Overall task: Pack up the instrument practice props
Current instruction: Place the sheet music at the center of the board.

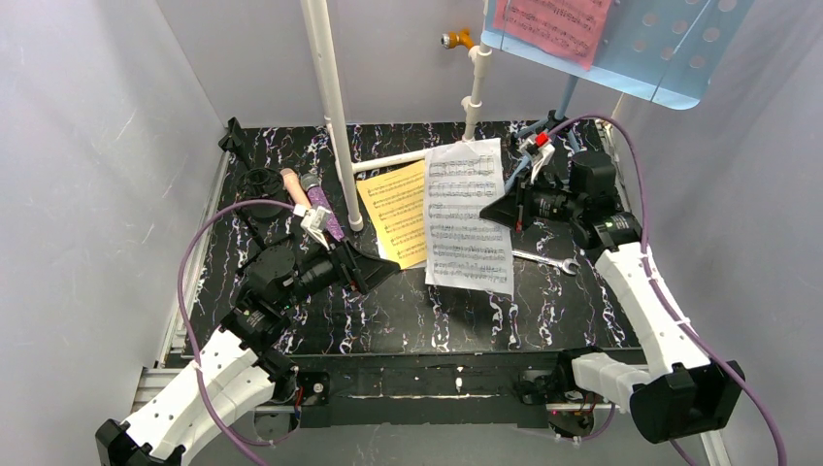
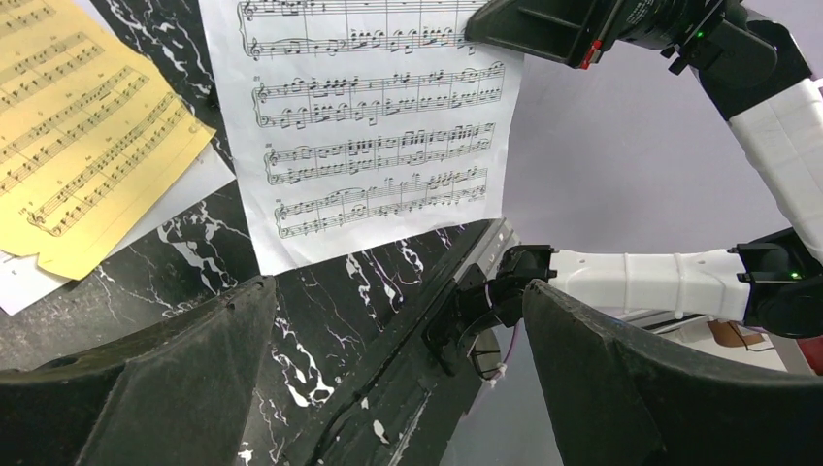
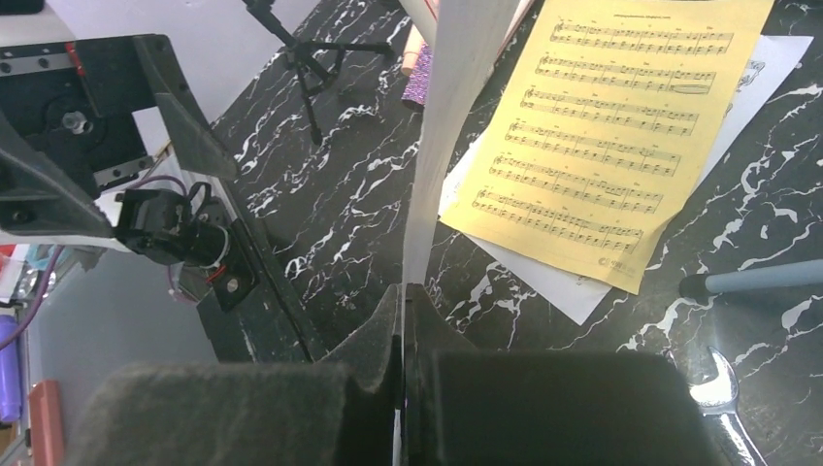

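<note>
Page-gathering step: right end effector (image 3: 401, 291), clamped on the white sheet-music page (image 1: 468, 216), holds it above the worktop (image 1: 388, 320) centre; left end effector (image 1: 378, 264) gapes empty. Next move probably calls for stowing it uncreased.

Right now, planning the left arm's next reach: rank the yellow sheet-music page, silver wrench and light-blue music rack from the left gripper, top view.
1. Yellow sheet-music page, just beyond the left gripper.
2. Silver wrench, to its right.
3. Light-blue music rack, far right corner.
</note>
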